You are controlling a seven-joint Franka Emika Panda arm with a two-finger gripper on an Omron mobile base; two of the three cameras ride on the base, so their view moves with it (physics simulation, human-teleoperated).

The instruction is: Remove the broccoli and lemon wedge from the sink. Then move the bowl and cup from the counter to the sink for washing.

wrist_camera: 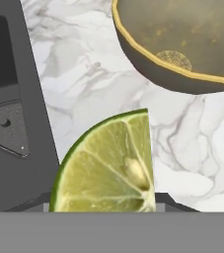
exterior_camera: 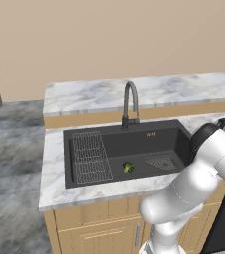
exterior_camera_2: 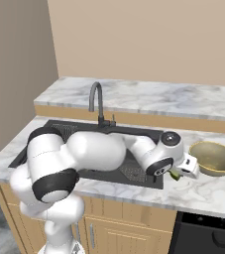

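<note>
We see a white marble counter [exterior_camera: 54, 173] with grey veins on light wooden cabinets [exterior_camera: 94, 230], before a plain beige wall [exterior_camera: 109, 34]. The black sink [exterior_camera: 168, 136], with its wire rack [exterior_camera: 90, 156] and curved faucet [exterior_camera: 130, 101], holds the broccoli [exterior_camera: 128, 167] on its floor. Our gripper [exterior_camera_2: 179, 173] hangs over the counter between sink and tan bowl [exterior_camera_2: 214, 158], jaws closed on the lemon wedge [wrist_camera: 108, 165]. Our arm blocks much of the basin.

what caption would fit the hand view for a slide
Gripper holding the lemon wedge above the marble counter, between the black sink and the tan bowl.
</note>
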